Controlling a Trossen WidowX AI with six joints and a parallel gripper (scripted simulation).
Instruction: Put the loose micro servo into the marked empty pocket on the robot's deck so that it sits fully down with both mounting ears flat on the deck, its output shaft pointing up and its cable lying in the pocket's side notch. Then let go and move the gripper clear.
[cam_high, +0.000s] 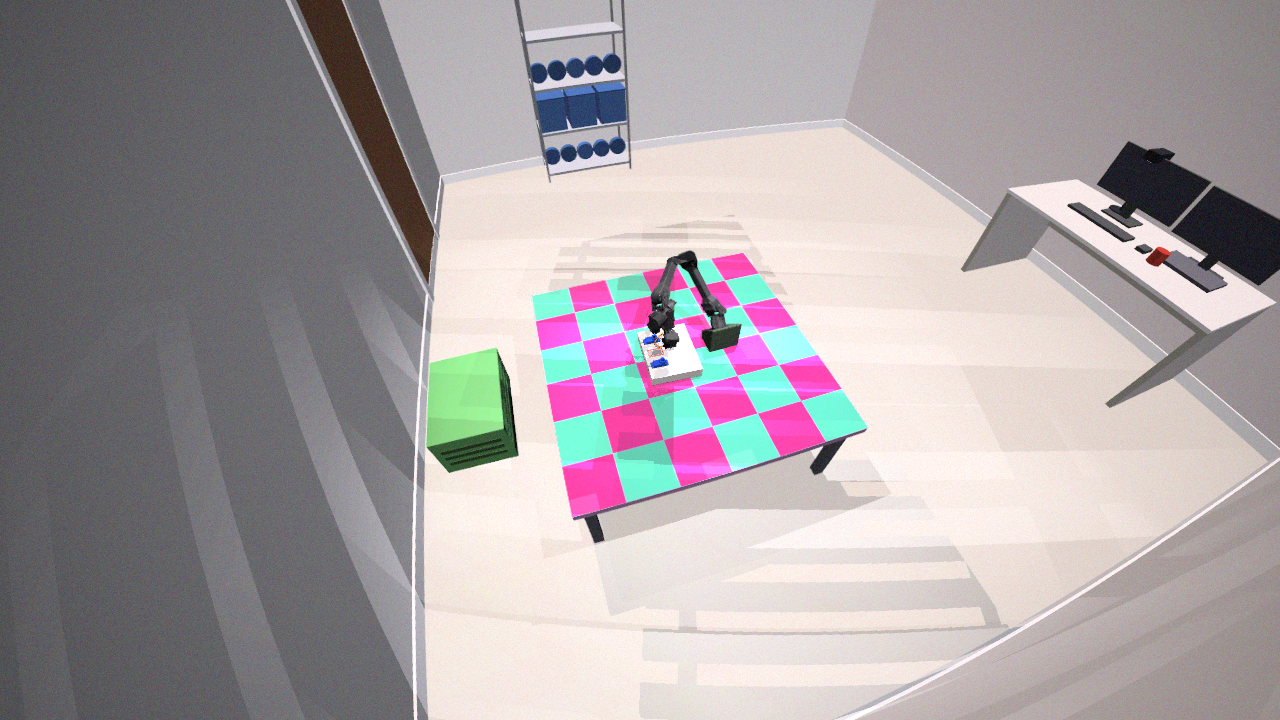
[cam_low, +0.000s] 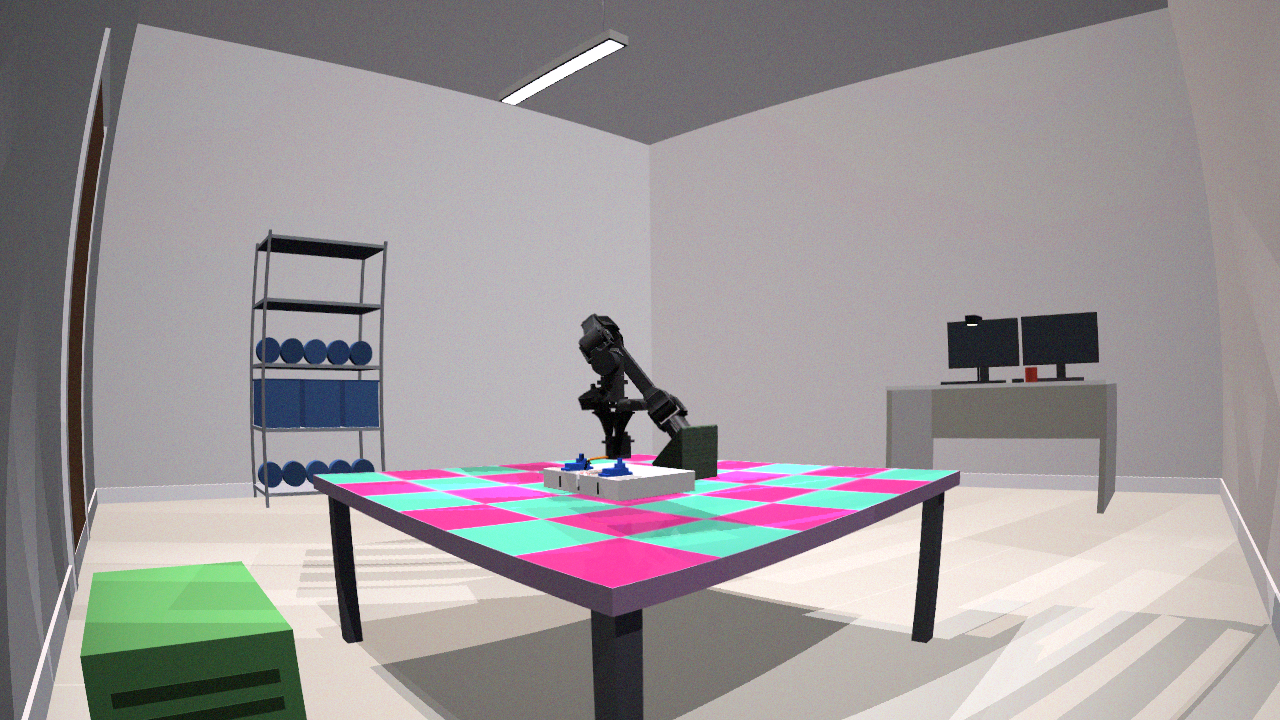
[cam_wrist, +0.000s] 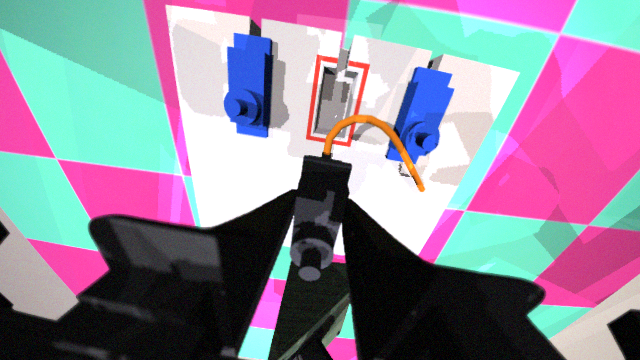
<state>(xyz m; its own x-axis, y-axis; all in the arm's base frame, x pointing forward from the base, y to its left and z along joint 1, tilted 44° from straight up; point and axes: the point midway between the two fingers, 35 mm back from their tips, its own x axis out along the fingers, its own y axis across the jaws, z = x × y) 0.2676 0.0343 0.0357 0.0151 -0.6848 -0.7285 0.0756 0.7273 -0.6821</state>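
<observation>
My gripper (cam_wrist: 320, 199) (cam_low: 617, 452) (cam_high: 670, 340) is shut on the black micro servo (cam_wrist: 322, 200), above the white deck (cam_wrist: 235, 185) (cam_high: 684, 362) (cam_low: 648, 485). The servo's round output shaft faces the wrist camera. Its orange cable (cam_wrist: 363, 119) leaves the far end, arches over the near edge of the pocket and bends right, its tip near the right blue servo. The empty pocket (cam_wrist: 332, 102), outlined in red, lies just beyond the servo in the wrist view, with its side notch (cam_wrist: 344, 57) at the far side. The underside of the held servo is hidden.
Blue servos (cam_wrist: 250, 85) (cam_wrist: 422, 112) sit in the deck on both sides of the pocket, standing above its surface. The dark arm base block (cam_high: 721, 336) (cam_low: 699, 450) stands beside the deck on the checkered table (cam_high: 725, 402) (cam_low: 617, 559).
</observation>
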